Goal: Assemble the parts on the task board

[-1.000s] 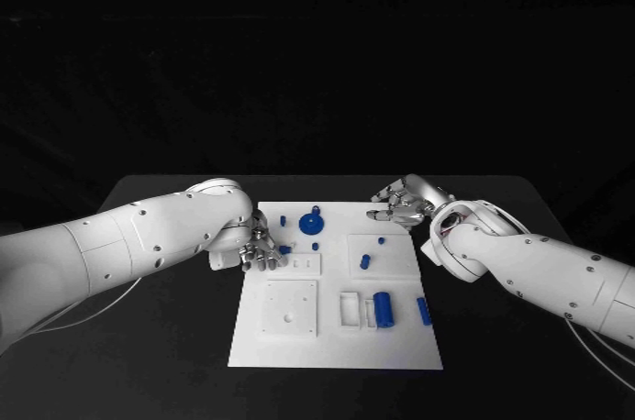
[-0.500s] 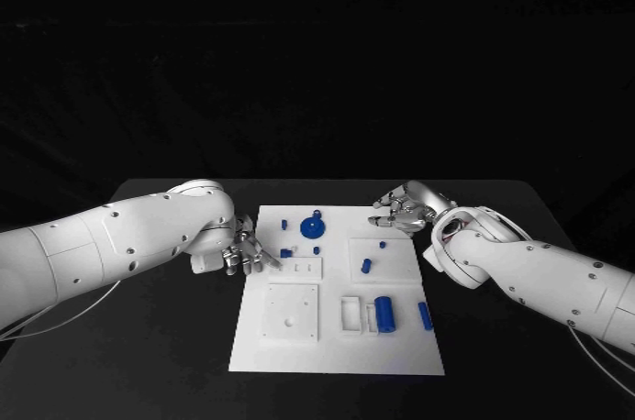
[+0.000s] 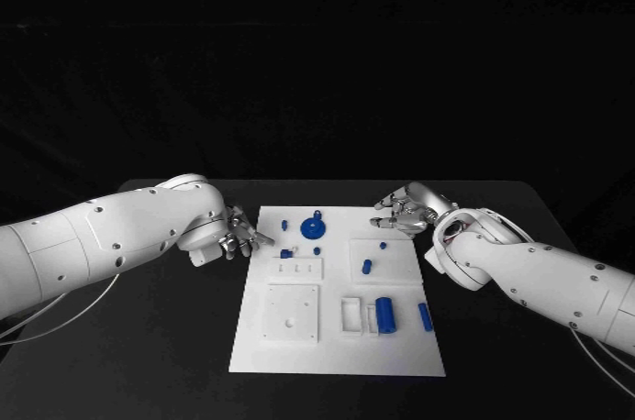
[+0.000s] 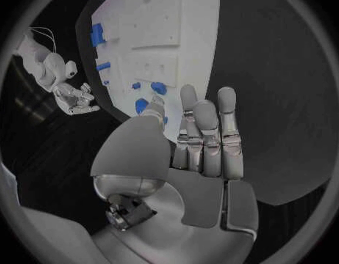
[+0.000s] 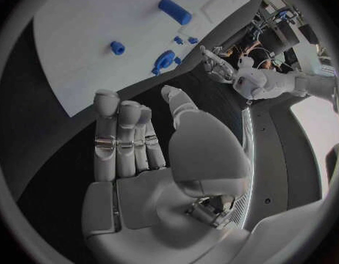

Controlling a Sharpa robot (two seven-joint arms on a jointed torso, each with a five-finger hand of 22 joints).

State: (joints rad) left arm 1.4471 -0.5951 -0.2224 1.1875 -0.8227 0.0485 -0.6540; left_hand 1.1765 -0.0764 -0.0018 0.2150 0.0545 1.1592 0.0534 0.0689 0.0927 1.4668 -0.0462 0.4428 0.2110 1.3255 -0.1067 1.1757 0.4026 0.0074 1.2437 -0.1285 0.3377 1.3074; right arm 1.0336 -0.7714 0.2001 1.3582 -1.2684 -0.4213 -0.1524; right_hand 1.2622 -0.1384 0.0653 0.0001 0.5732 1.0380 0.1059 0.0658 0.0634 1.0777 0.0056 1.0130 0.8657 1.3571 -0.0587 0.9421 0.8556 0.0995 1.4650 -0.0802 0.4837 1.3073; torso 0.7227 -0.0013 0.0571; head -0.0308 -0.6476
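White task board (image 3: 397, 347) at mid-table, carrying small blue parts (image 3: 384, 312). Left hand (image 3: 233, 238) at the board's left edge, right hand (image 3: 402, 212) near its far right corner. Both hands hold nothing, fingers loosely extended.

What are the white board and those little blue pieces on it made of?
The task board looks like matte white plastic: flat, even, no glare. The blue parts, such as the cylinder, look like moulded or printed plastic with uniform colour and a soft sheen. That is a guess from looks only.
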